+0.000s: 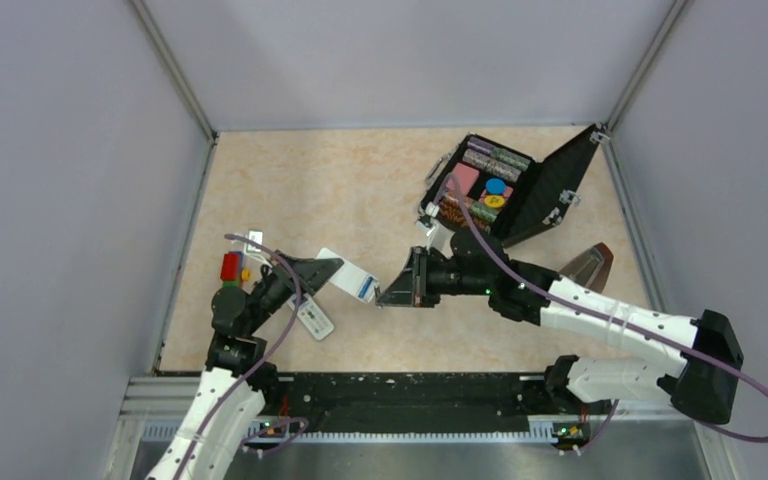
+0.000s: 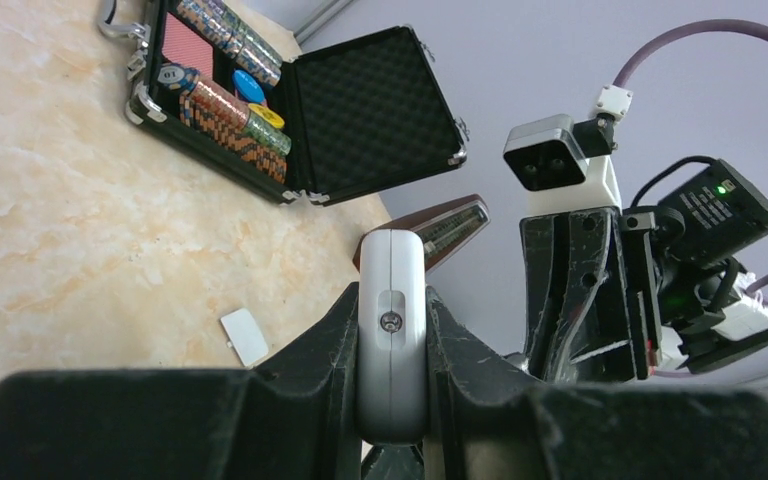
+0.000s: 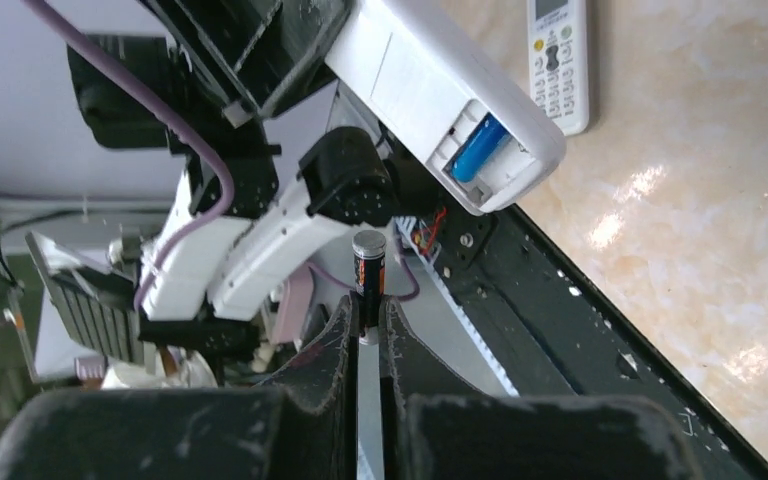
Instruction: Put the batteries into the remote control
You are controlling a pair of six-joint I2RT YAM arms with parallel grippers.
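My left gripper [image 2: 392,300] is shut on the front and back of the white remote control [image 2: 392,330] and holds it off the table [image 1: 345,275]. In the right wrist view its plain back faces me with the battery compartment [image 3: 485,155] open. One blue battery [image 3: 477,150] lies inside the compartment. My right gripper [image 3: 369,305] is shut on a dark battery with orange print [image 3: 369,262], upright between the fingertips, just below the remote's open end. In the top view the right gripper [image 1: 392,290] sits right beside the remote's end.
A second white remote with a small display [image 1: 314,318] lies on the table under the left arm. A loose white battery cover [image 2: 245,337] rests nearby. An open black case of poker chips [image 1: 500,185] stands at the back right, a brown object [image 1: 588,265] beside it, and a red block [image 1: 230,265] at the left.
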